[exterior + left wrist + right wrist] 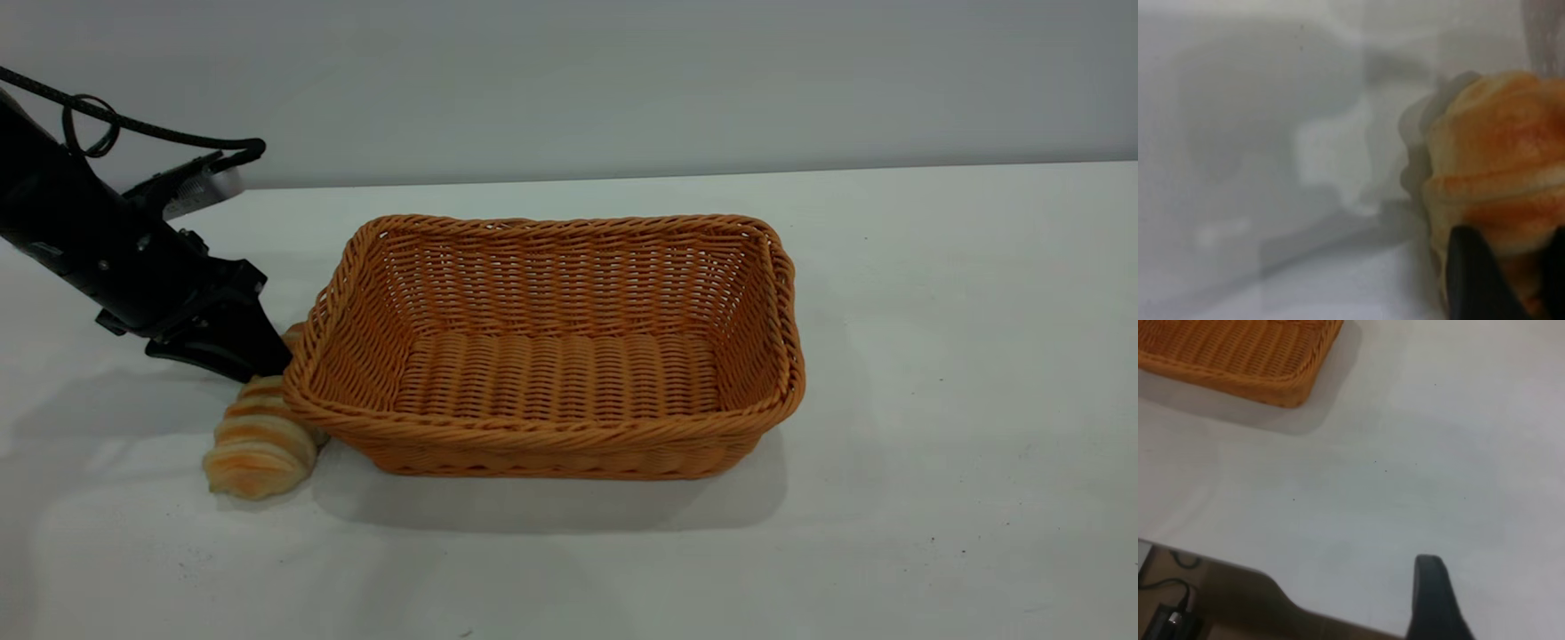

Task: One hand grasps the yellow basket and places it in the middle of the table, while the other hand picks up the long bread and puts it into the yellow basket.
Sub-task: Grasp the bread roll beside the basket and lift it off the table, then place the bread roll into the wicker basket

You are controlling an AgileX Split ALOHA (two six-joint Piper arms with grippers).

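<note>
The yellow basket stands upright and empty in the middle of the table. The long bread lies on the table against the basket's left end, striped orange and cream. My left gripper reaches down onto the bread's far end. In the left wrist view its two black fingers sit on either side of the bread, closing on it. My right gripper is outside the exterior view; one black finger shows over bare table, away from the basket, with nothing held.
A grey wall runs behind the table. In the right wrist view the table edge lies close, with cables on the floor below. The left arm and its black cable slant in from the far left.
</note>
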